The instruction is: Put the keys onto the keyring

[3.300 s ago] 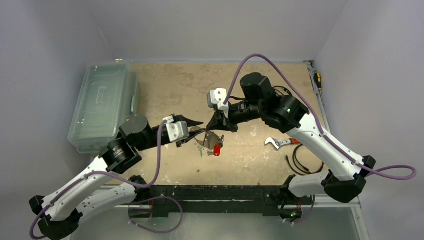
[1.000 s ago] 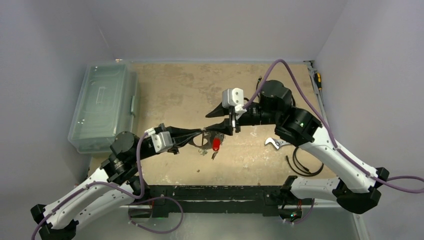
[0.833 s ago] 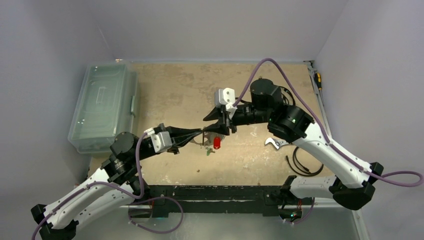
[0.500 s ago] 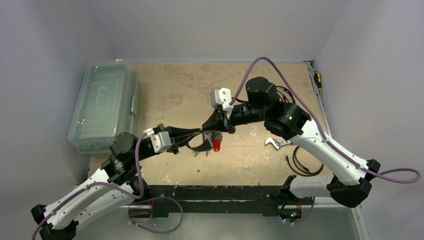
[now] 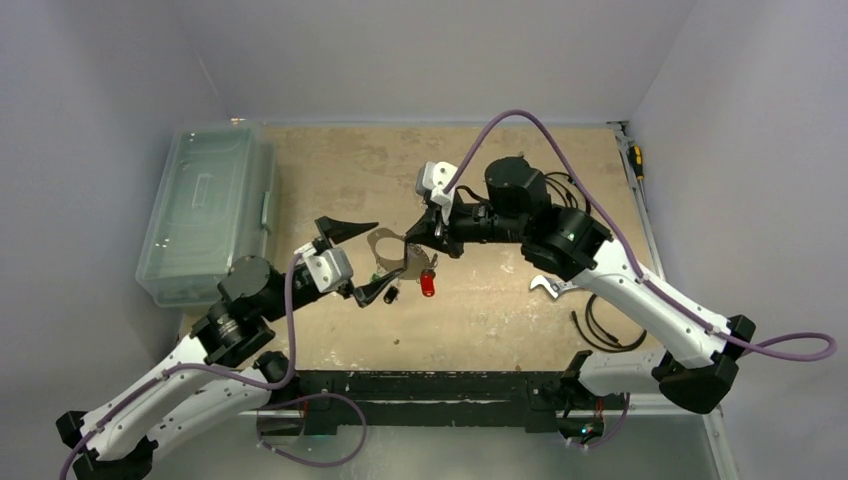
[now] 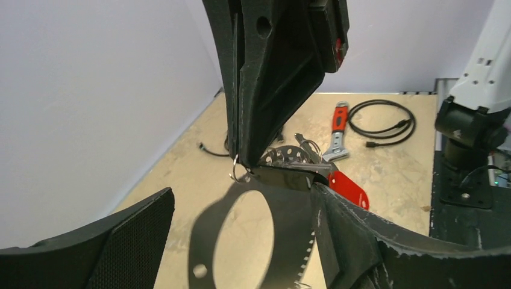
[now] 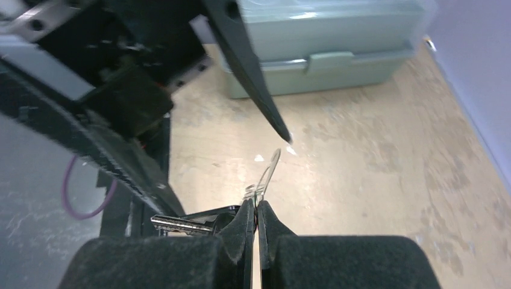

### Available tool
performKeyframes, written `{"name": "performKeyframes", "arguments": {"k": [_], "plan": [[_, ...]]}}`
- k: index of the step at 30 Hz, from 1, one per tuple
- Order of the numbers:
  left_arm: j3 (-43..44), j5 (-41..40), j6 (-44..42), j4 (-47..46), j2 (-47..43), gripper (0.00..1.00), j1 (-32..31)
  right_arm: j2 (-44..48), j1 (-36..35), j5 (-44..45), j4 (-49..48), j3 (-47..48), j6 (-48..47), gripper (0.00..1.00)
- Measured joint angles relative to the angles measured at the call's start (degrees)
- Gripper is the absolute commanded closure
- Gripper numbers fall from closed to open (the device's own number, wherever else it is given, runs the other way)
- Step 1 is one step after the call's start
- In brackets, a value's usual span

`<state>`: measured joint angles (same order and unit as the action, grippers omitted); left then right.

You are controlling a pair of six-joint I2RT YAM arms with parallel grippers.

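The keyring (image 5: 383,240), a small wire ring, hangs over the middle of the table. My right gripper (image 5: 428,236) is shut on its thin wire, which shows between the closed pads (image 7: 246,218) in the right wrist view. My left gripper (image 5: 362,260) stands open, one finger on each side of the keyring (image 6: 202,241) and not touching it. A red-headed key (image 5: 428,286) and a black-headed key (image 5: 392,294) hang just under the ring. A silver key blade (image 7: 181,224) sticks out beside the right fingers. A flat piece with an oval hole hangs below the right fingertips.
A pale green lidded box (image 5: 205,215) stands at the table's left side. A wrench with a red handle (image 5: 556,287) and a coiled black cable (image 5: 600,325) lie to the right. A screwdriver (image 5: 634,160) rests along the right edge.
My left gripper has opened, let go of the keyring and drawn back a little to the left. The right gripper closed on the keyring and now holds it alone.
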<state>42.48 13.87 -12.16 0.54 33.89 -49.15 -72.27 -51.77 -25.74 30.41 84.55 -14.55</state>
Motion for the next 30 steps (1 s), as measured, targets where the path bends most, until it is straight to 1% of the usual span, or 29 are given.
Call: {"name": "performKeyframes", "arguments": {"k": [4, 7, 9, 10, 12, 13, 17, 21, 24, 30], "plan": [[2.1, -3.8, 0.1, 3.1, -0.9, 0.19, 0.0, 1.4, 0.0, 7.3, -7.1, -5.4, 7.2, 1.00], [3.4, -5.2, 0.7, 3.5, -1.1, 0.20, 0.0, 3.5, 0.0, 12.7, -11.8, -10.7, 13.6, 1.00], [3.5, -5.7, 1.1, 3.5, -0.8, 0.20, 0.0, 4.6, 0.0, 16.2, -13.6, -12.5, 17.3, 1.00], [3.6, -6.0, 1.6, 3.4, -0.5, 0.18, 0.0, 5.2, 0.0, 18.4, -14.7, -13.4, 19.5, 1.00], [3.6, -7.0, 2.8, 3.1, 0.5, 0.10, 0.0, 6.4, 0.0, 22.2, -17.2, -15.0, 24.1, 1.00], [3.6, -7.4, 3.3, 2.7, 1.0, 0.08, 0.0, 7.1, 0.0, 23.8, -18.7, -15.9, 26.4, 1.00], [2.3, -8.6, 5.0, -2.4, 3.2, 0.04, 0.0, 9.1, 0.0, 29.5, -23.2, -19.0, 35.0, 1.00], [-0.9, -8.1, 6.0, -8.8, 5.2, 0.02, 0.0, 9.1, 0.0, 32.4, -25.7, -19.9, 40.6, 1.00], [-1.2, -6.8, 5.9, -11.6, 7.9, 0.01, 0.0, 8.9, 0.0, 32.7, -26.3, -20.2, 43.1, 1.00], [-0.8, -6.0, 4.0, -12.8, 13.8, 0.01, 0.0, 8.6, -0.4, 32.7, -26.4, -20.3, 45.5, 1.00]]}}
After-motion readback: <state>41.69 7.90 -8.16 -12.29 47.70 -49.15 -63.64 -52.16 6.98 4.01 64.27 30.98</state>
